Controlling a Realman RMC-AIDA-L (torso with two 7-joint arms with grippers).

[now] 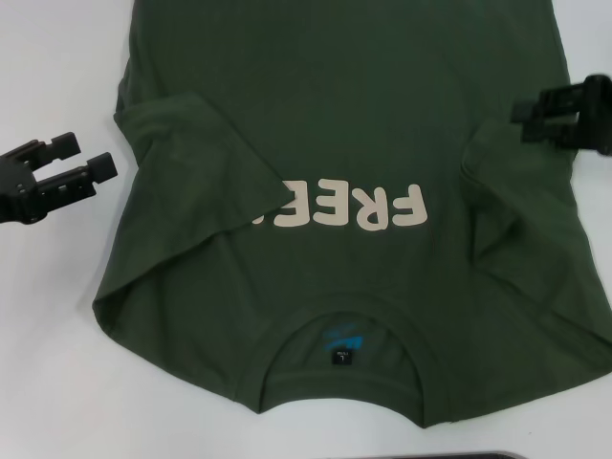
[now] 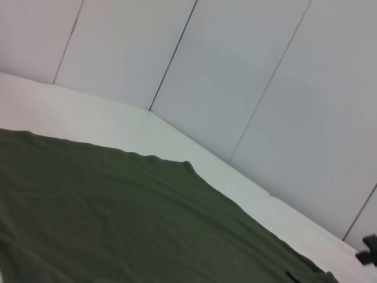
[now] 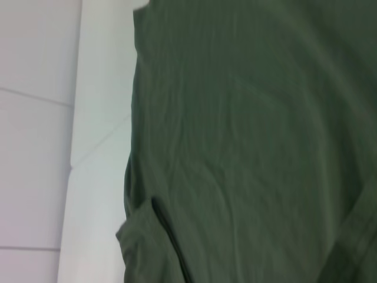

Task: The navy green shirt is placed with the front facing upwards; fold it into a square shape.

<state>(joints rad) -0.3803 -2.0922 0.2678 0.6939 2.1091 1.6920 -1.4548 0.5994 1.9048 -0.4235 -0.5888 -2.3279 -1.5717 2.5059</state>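
The shirt (image 1: 344, 143) is lying spread front-up on the white table (image 1: 48, 382), collar nearest the robot, and its left sleeve (image 1: 206, 167) is sitting folded in over the chest, hiding the end of the cream lettering (image 1: 349, 208). The left gripper (image 1: 100, 158) is hovering over bare table just off the shirt's left edge, fingers spread and holding nothing. The right gripper (image 1: 524, 117) is hanging above the right sleeve; it's slightly open.
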